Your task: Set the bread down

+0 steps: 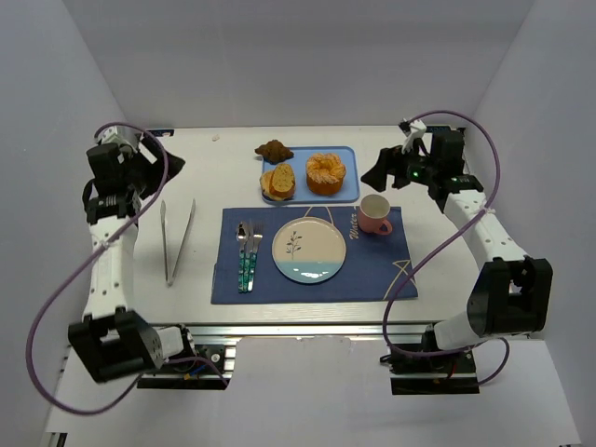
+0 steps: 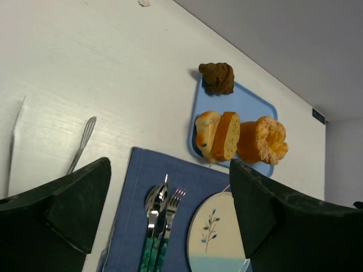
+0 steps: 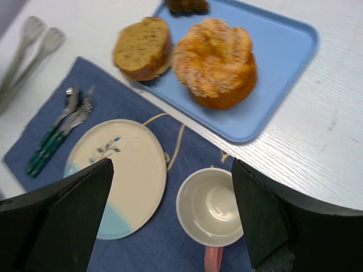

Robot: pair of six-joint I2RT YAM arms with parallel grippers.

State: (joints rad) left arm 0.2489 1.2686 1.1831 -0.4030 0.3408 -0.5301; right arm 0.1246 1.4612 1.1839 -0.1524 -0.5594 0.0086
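Observation:
A blue tray (image 1: 346,189) at the back holds a sliced loaf of bread (image 1: 278,182), a round orange bun (image 1: 326,171) and a dark brown pastry (image 1: 274,150) at its far left corner. They also show in the left wrist view: loaf (image 2: 218,136), bun (image 2: 264,140), pastry (image 2: 217,77). The right wrist view shows the loaf (image 3: 142,47) and bun (image 3: 215,60). A white and blue plate (image 1: 308,250) lies on a blue placemat (image 1: 372,270). My left gripper (image 1: 166,164) is open and empty, high at the far left. My right gripper (image 1: 379,173) is open and empty, above the pink cup (image 1: 375,214).
Metal tongs (image 1: 177,238) lie left of the placemat. A spoon, knife and fork (image 1: 247,253) with green handles lie on the mat left of the plate. White walls close in the table on three sides.

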